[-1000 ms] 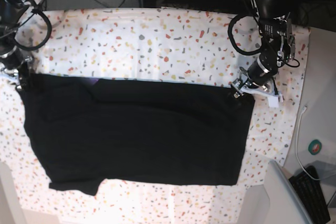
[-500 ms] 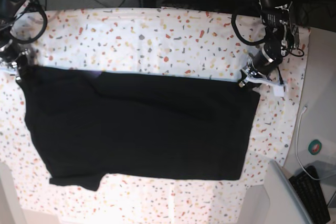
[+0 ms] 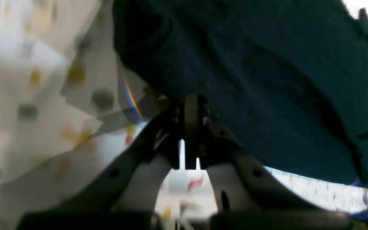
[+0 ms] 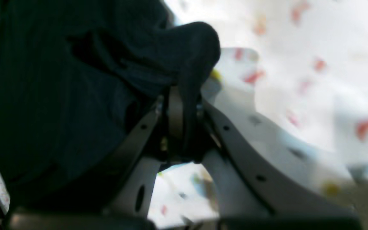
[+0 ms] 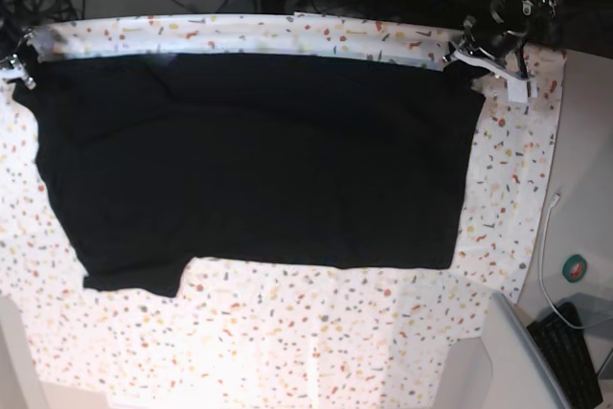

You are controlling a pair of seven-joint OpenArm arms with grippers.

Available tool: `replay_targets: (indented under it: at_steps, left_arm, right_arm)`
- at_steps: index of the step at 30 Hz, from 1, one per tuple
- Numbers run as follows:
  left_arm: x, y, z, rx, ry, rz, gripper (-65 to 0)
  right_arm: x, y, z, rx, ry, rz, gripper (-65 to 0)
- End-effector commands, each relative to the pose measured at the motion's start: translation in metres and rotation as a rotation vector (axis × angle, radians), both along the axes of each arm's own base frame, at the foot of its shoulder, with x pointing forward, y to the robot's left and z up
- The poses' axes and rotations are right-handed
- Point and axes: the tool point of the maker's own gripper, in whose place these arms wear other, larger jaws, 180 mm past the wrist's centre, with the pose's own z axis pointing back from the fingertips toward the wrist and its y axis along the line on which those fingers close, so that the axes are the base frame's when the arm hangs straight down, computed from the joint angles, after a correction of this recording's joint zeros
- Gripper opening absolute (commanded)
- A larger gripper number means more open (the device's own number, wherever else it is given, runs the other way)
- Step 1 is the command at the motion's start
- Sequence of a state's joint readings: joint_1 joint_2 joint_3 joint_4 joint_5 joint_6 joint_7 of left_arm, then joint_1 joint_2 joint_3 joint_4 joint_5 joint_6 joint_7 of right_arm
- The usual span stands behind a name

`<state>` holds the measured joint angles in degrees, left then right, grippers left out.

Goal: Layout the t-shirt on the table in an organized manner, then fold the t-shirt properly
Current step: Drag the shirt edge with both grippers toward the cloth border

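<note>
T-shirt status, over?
Left gripper shut on the t-shirt at one far corner. Right gripper shut on the other. Shirt spread flat on the table. Nothing in the way.

t-shirt (image 5: 259, 150) print: hidden, only black cloth shows
table (image 3: 27, 95) speckles, wrist views: blurred
right gripper (image 5: 17, 66): mostly cut off, base view

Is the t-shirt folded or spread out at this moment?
Spread out: the t-shirt lies as one broad sheet across the table, its far corners pinched by the left gripper and right gripper.
</note>
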<state>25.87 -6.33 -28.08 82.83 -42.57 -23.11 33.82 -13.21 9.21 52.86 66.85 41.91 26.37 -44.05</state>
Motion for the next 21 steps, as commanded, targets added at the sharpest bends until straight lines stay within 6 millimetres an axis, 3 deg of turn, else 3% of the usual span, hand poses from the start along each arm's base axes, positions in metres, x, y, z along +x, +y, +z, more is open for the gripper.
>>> replay_targets:
  at_steps: [1,4,12,18,19,20,21]
  left_arm:
    - [0.004,0.007,0.009,0.013,-0.035,0.007,-65.0]
    - [-0.006,0.007,0.007,0.015,-0.018,0.008,-65.0]
    - [-0.016,0.004,0.002,0.001,0.001,0.028,-65.0]
    - [-0.031,0.044,0.008,0.034,-0.014,0.206,-65.0]
    - [-0.031,0.047,0.009,0.039,-0.017,0.214,-59.9]
    - [-0.032,0.051,0.010,0.043,-0.017,0.222,-50.2]
    - [-0.032,0.051,0.010,0.044,-0.018,0.222,-42.3]
  right_arm:
    - [0.007,-0.013,0.012,-0.034,-0.040,-0.010,-65.0]
    - [-0.003,-0.013,0.008,-0.034,-0.017,-0.009,-65.0]
    - [-0.006,-0.012,0.006,-0.029,-0.010,-0.011,-65.0]
    - [-0.007,-0.012,0.005,-0.028,-0.004,-0.013,-65.0]
    - [-0.008,-0.011,0.004,-0.022,0.004,-0.007,-65.0]
    - [-0.009,-0.009,0.004,-0.016,0.010,-0.001,-61.1]
    - [-0.009,-0.008,0.004,-0.012,0.017,0.006,-53.0]
